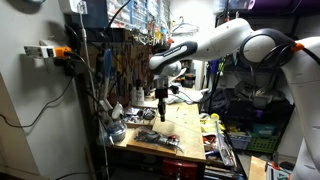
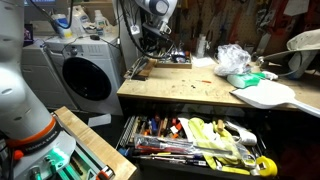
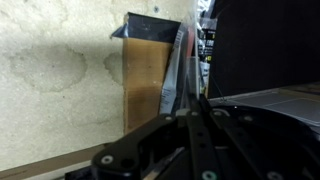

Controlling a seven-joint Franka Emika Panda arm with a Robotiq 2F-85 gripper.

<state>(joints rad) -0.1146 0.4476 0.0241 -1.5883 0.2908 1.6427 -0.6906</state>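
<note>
The fingers (image 3: 188,140) stand narrow, with their tips together, above the wooden surface (image 3: 60,90). Just under them lies a brown board (image 3: 145,90), and a grey strip (image 3: 170,85) rests along its edge, near a corner of the surface.

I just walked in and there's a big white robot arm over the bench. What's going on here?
A white robot arm reaches over a wooden workbench, with its gripper pointing down just above the wood. Its fingers look pressed together with nothing between them. A clear plastic bag of dark items lies on the bench close by. Further along is a crumpled plastic bag, and a drawer full of tools stands open underneath.
</note>
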